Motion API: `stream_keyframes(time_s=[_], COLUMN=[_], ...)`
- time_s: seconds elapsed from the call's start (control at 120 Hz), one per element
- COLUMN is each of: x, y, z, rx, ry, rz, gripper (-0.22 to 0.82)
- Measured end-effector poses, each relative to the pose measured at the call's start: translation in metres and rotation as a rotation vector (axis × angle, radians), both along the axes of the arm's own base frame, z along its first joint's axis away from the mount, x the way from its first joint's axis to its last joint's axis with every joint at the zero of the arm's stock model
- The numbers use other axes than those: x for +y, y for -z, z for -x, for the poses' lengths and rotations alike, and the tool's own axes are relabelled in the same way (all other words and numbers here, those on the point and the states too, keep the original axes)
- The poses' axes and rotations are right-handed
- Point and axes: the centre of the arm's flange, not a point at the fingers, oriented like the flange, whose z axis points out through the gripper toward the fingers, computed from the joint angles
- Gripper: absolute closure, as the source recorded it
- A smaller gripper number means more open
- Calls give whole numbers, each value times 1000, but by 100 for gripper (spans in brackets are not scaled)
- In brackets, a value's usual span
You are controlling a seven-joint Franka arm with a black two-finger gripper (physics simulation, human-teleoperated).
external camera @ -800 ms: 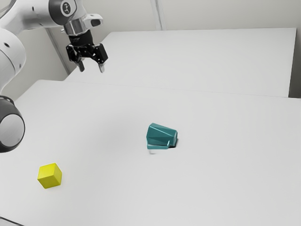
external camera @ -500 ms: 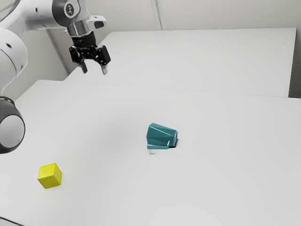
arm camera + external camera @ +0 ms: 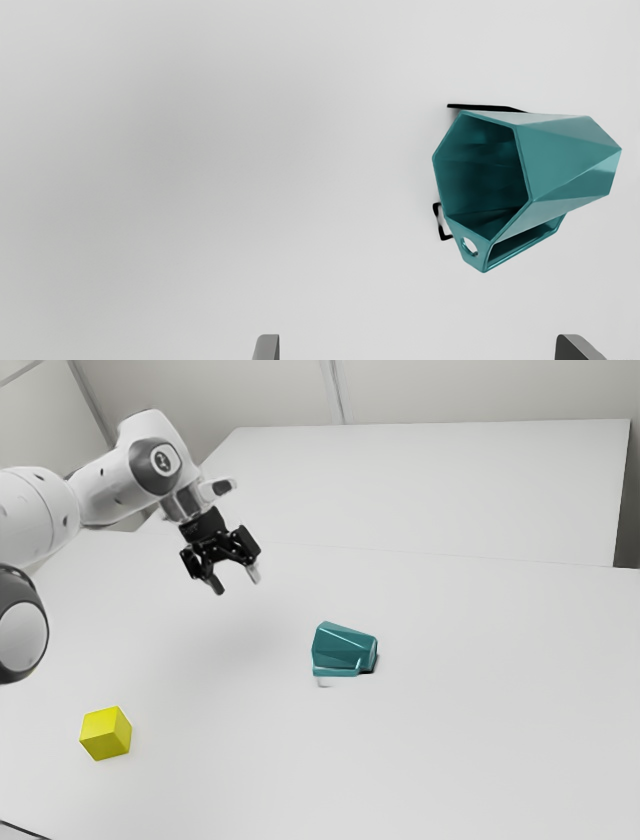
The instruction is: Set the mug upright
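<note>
The black gripper (image 3: 237, 584) hangs above the table in the exterior view, up and to the left of the teal mug (image 3: 343, 648), apart from it. The faceted mug lies on its side. In the wrist view its mouth faces the camera at a slant, and the mug (image 3: 560, 160) has its handle (image 3: 525, 245) on the side nearer the fingers. The gripper (image 3: 417, 345) is open there, its two tips wide apart with nothing between them.
A yellow cube (image 3: 106, 734) rests on the white table (image 3: 460, 750), toward the exterior view's lower left. Behind the table stands a white panel-like surface (image 3: 420, 485).
My hand has come down and toward the exterior view's right, nearer to the mug. Mug and cube have stayed where they were.
</note>
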Motion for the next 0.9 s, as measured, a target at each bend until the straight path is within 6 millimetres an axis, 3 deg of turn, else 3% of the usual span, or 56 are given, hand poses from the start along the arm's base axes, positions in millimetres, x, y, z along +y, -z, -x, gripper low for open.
stream_keyframes(time_s=[0.225,0.9], x=[-18,-76], y=[54,116], z=[21,35], rx=[-51,-206], ry=[-48,-129], rz=[100,342], gripper=[0,0])
